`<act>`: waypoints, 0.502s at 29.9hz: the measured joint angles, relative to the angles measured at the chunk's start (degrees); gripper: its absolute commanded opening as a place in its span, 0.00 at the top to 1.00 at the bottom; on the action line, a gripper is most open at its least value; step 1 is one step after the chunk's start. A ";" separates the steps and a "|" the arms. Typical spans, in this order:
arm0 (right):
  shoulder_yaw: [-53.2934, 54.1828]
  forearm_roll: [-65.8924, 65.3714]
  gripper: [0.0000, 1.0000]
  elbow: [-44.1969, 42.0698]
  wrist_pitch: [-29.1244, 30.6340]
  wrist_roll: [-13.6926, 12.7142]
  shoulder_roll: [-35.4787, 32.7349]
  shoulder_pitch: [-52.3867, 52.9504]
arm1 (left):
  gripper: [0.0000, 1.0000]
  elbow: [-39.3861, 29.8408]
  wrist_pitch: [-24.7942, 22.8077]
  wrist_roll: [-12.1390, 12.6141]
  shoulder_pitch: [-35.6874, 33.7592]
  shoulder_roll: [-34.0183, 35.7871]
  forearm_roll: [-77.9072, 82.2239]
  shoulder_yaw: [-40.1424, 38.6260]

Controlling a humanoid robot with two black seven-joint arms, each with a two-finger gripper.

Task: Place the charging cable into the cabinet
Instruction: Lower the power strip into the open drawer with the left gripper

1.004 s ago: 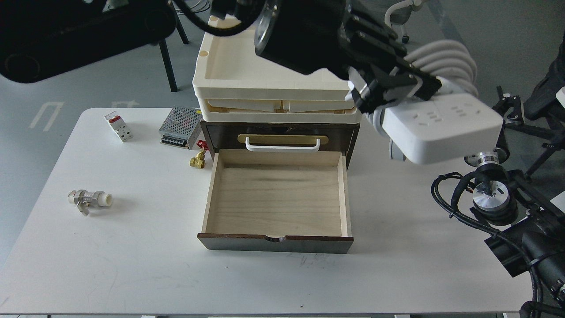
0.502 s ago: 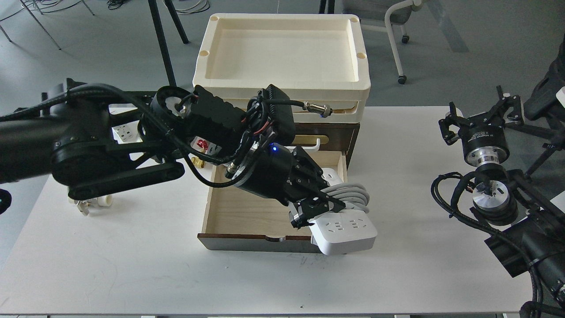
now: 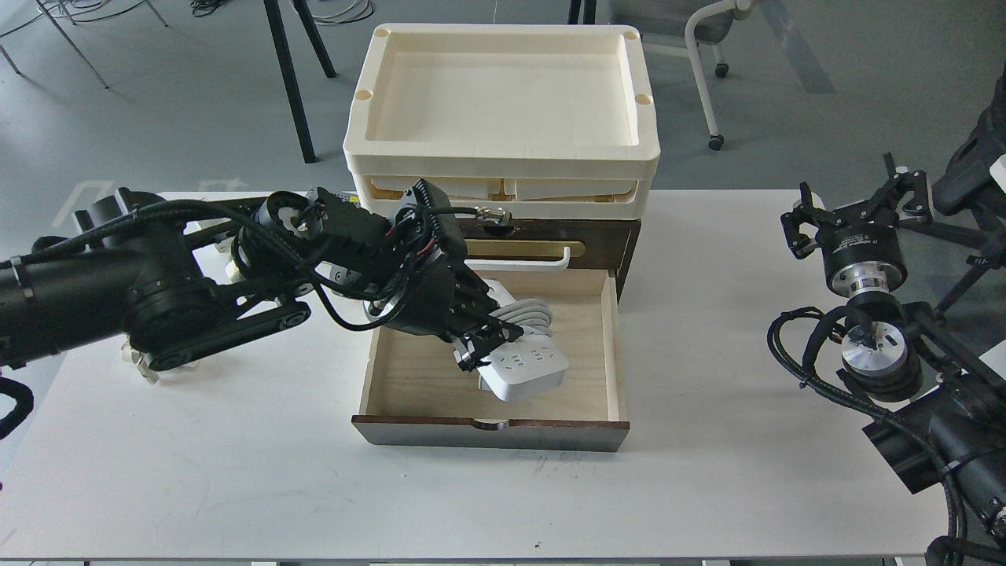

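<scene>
The cabinet [image 3: 597, 244] is a dark-brown box in the middle of the white table, with a cream tray top [image 3: 503, 157]. Its pale wood drawer [image 3: 581, 346] is pulled out toward me. My left gripper [image 3: 491, 339] reaches in from the left over the open drawer and is shut on the charging cable [image 3: 525, 366], a white power strip with its thick white cord coiled round the middle. The strip hangs tilted inside the drawer's outline. My right gripper [image 3: 853, 212] is at the far right, off the table's edge, open and empty.
My left arm hides most of the small things left of the cabinet; a white-and-metal valve [image 3: 141, 363] peeks out under it. The cabinet's white handle [image 3: 554, 261] on a brass plate shows behind the drawer. Chair and stand legs are on the floor behind the table.
My left arm has swung down and leftward, carrying the charging cable from high at the right, past the drawer's front right corner, into the drawer's middle. The right arm has not moved.
</scene>
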 measured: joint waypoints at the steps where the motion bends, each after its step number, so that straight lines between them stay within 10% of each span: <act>1: 0.00 0.00 0.00 0.00 0.00 0.00 0.00 0.00 | 0.90 0.40 0.03 0.12 0.52 -0.01 0.89 -0.13; 15: 0.00 0.00 0.00 0.16 0.00 -0.01 -0.08 -0.04 | 0.76 6.37 3.19 0.96 3.93 -4.37 3.09 -0.48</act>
